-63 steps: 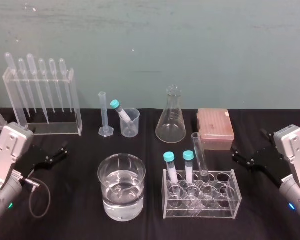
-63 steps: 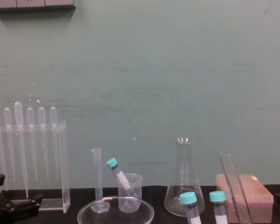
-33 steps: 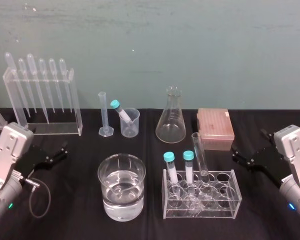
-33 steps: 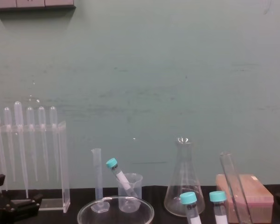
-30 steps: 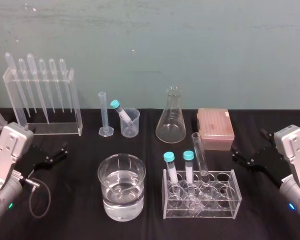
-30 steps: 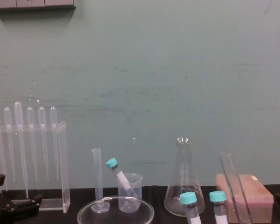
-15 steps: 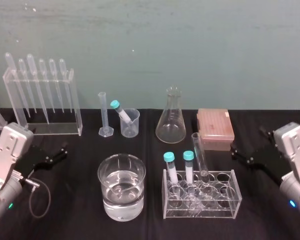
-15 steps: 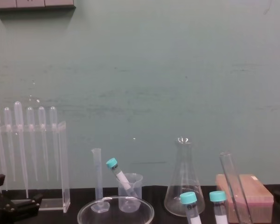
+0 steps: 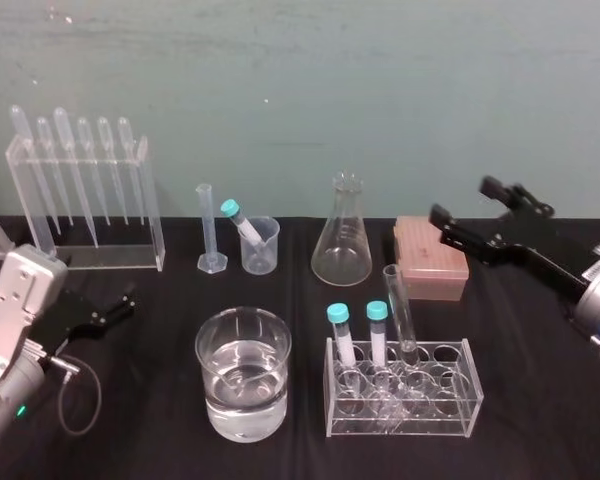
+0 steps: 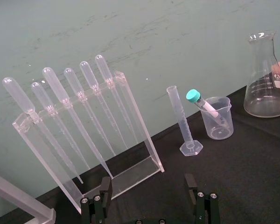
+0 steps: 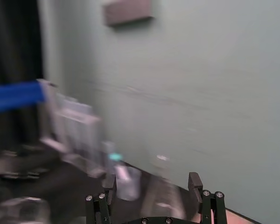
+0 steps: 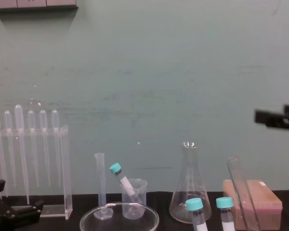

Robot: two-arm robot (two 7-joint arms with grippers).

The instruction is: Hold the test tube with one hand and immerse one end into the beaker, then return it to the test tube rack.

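The right gripper (image 9: 462, 200) hovers above the pink box (image 9: 430, 258), its jaws spread wide with nothing between them. The test tube (image 9: 399, 312) stands in the rack (image 9: 450, 412), leaning a little, beside two teal-capped tubes (image 9: 340, 335). It sits lower than those jaws and nearer the robot, well apart from them. The beaker (image 9: 242, 405), part full of clear liquid, is just to the left of the rack. The left gripper (image 9: 118, 306) rests low at the table's left side, jaws also apart and empty.
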